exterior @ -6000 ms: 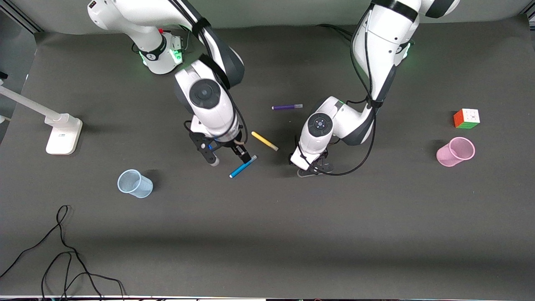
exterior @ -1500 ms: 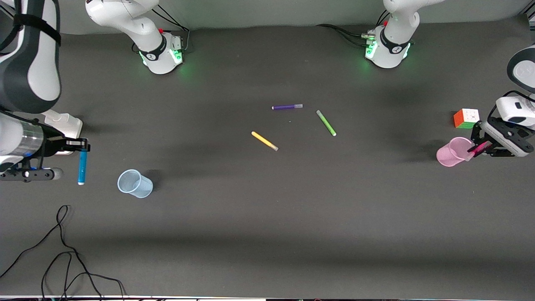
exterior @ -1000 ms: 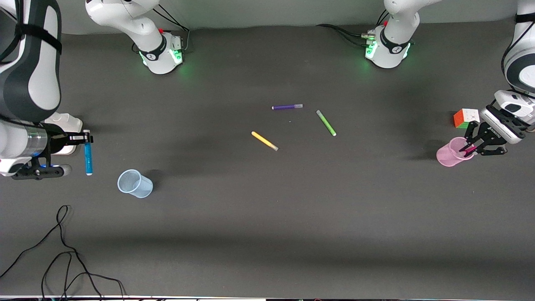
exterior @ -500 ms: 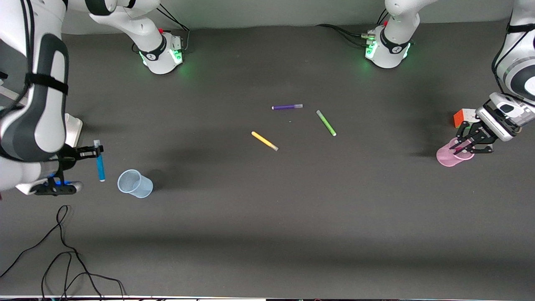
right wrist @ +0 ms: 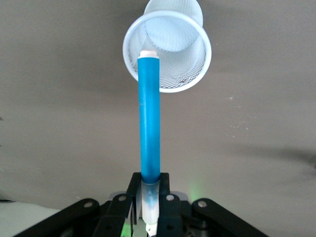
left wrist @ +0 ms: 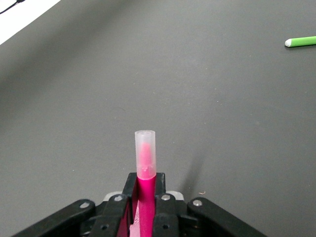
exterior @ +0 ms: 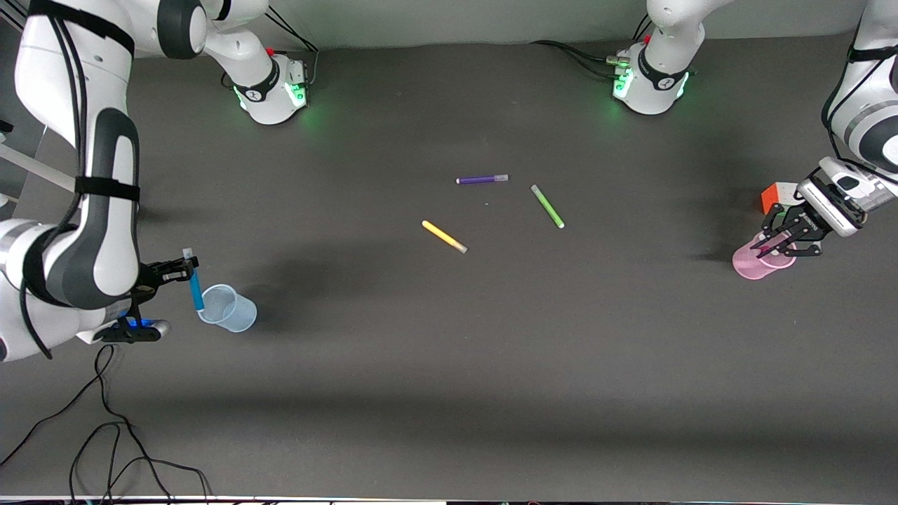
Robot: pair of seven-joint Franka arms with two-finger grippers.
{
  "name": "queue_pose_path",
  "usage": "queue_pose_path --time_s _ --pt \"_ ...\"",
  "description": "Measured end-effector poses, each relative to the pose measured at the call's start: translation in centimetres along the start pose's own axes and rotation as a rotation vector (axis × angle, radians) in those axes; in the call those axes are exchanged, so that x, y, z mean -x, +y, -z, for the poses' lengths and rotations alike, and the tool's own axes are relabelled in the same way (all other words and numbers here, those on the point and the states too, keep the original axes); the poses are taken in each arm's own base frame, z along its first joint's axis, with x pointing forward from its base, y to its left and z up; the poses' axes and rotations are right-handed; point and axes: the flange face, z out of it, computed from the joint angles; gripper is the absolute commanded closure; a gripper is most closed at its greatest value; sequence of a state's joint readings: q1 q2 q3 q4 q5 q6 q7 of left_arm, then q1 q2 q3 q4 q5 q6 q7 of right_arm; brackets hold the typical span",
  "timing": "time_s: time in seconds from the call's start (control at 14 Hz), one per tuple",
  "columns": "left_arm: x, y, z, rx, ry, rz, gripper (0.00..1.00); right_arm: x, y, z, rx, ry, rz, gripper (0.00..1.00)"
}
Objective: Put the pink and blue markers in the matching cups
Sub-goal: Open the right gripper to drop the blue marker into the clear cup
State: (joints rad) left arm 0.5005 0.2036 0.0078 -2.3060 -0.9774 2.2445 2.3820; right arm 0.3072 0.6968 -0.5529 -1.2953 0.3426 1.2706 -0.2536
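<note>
Both markers clamped: blue marker (right wrist: 149, 118) between right fingers (right wrist: 129, 197), pink marker (left wrist: 145, 168) between left.

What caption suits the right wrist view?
Right gripper holds a bright blue felt-tip marker, tip over the pale blue mesh cup.

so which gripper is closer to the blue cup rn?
Right. The right gripper holds the blue marker beside the blue cup rim; the left gripper is over the pink cup, at the left arm's end of the table.

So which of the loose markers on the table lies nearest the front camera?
The yellow marker. It lies lower in the front view than the green marker and the purple marker.
</note>
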Motion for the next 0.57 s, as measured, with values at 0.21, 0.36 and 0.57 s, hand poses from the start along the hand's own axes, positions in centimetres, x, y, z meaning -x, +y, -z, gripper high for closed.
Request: queue_pose_path --time_s 0.21,0.36,0.57 --pt "0.4 0.0 0.4 -0.004 0.008 0.006 0.01 -1.6 0.7 -1.8 -0.036 -0.023 -0.001 0.93" --pt "0.3 -0.3 0.7 -0.01 0.01 0.001 0.01 -2.5 1.3 -2.7 -0.047 -0.032 -0.003 0.92" --pt "-0.4 -1.2 1.2 -0.029 0.014 -0.005 0.01 -3.6 2.2 -4.0 -0.076 -0.046 -0.011 0.92"
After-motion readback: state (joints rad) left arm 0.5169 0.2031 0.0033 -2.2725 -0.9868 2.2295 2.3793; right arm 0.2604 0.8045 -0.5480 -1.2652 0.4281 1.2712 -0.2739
